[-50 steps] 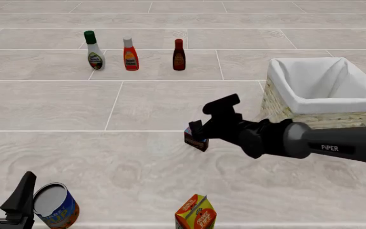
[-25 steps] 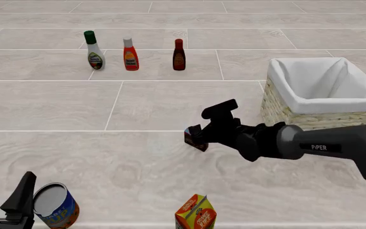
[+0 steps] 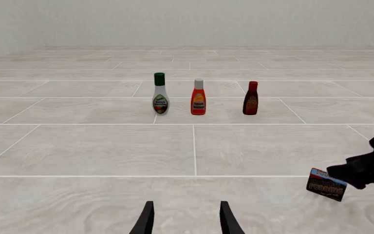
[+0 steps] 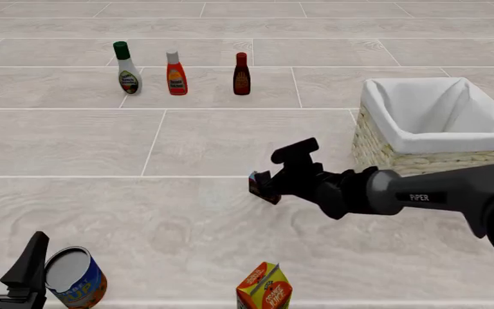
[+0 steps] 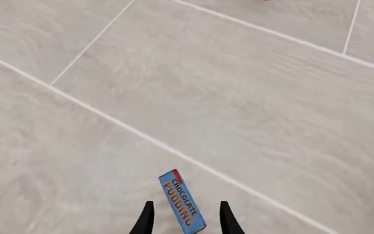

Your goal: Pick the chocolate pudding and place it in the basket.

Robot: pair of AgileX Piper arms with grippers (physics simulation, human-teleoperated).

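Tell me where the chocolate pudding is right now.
Front view: the chocolate pudding sits centre-right between the right claw's fingers, left of the basket.

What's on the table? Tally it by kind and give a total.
Bottles: 3 (green-capped, red, dark brown)
Cartons: 2 (chocolate pudding, juice carton)
Cans: 1 (can)
Baskets: 1 (basket)
Total: 7

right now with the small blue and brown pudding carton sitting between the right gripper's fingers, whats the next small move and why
Probably close the right gripper on the small blue and brown chocolate pudding carton. The right wrist view shows the carton between the two black fingers with gaps on both sides, so it does not look clamped yet. Lifting toward the pale wicker basket should wait for a firm grip.
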